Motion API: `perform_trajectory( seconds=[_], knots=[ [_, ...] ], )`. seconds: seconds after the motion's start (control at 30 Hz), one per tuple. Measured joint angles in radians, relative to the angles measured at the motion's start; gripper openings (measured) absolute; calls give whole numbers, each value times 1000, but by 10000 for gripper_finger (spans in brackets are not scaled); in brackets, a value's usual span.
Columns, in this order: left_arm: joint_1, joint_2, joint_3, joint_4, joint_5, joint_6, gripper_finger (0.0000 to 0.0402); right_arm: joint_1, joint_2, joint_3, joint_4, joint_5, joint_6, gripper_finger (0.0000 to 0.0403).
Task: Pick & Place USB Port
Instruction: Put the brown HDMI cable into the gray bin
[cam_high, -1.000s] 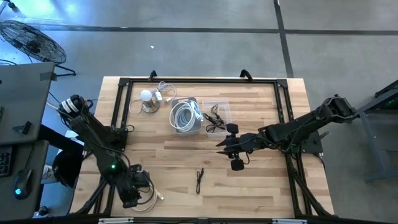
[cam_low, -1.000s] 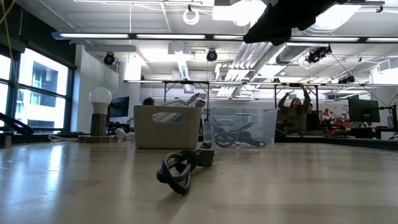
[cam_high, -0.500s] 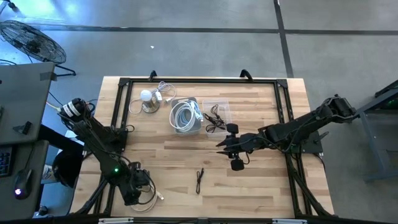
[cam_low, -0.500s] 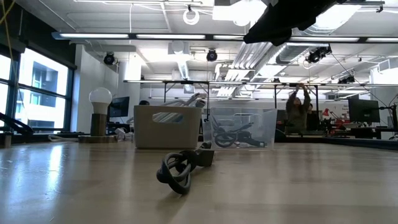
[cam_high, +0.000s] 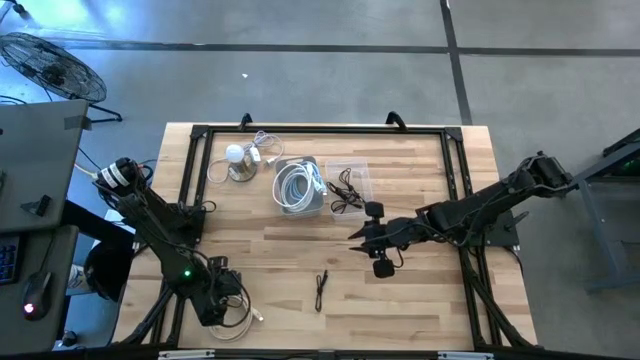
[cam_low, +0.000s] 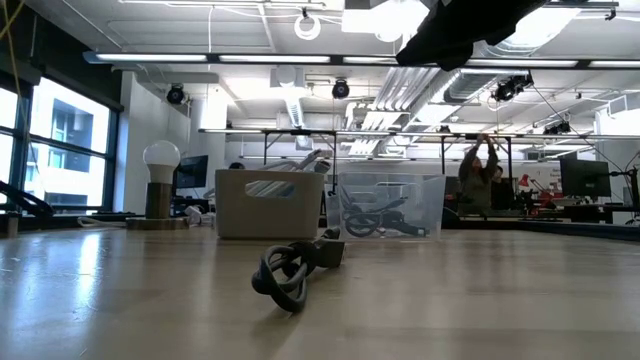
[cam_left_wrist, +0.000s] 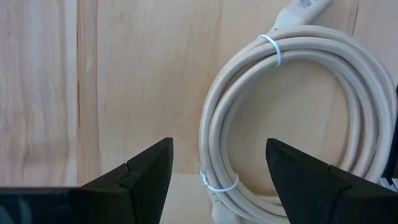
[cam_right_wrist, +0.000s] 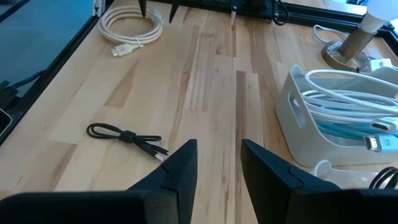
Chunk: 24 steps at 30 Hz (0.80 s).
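Note:
A small black bundled cable (cam_high: 321, 290) lies flat on the wood near the table's near edge, also in the low view (cam_low: 293, 272) and the right wrist view (cam_right_wrist: 124, 135). A white coiled cable (cam_high: 237, 320) lies flat at the near-left corner. My left gripper (cam_left_wrist: 217, 171) hovers open over that coil (cam_left_wrist: 298, 118), its fingers standing either side of the coil's one flank. My right gripper (cam_right_wrist: 217, 158) hangs open above mid-table (cam_high: 366, 236), to the far right of the black cable, touching nothing.
A white bin of white cables (cam_high: 299, 186) and a clear bin of black cables (cam_high: 348, 186) stand at the far middle, with a bulb lamp (cam_high: 237, 160) to their left. A black frame (cam_high: 300, 130) rims the table. A person (cam_low: 480, 172) moves in the room beyond.
My left arm has shifted slightly, its gripper staying over the white coil. My right gripper has stayed where it was. The cables have not moved.

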Motion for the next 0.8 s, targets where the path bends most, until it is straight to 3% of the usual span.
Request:
perform_trajectory(
  seconds=[0.53,0.63,0.73,0.8],
  knots=[
    [0,138,3,9,100,1,238,0,0,0,-2,1,0,116],
    [0,152,3,-4,99,-2,176,0,0,0,-2,1,4,116],
    [0,153,2,-20,65,-20,61,0,0,0,-2,1,5,116],
    [-1,154,2,-19,32,-24,34,0,0,0,-2,1,6,116]
  ],
)
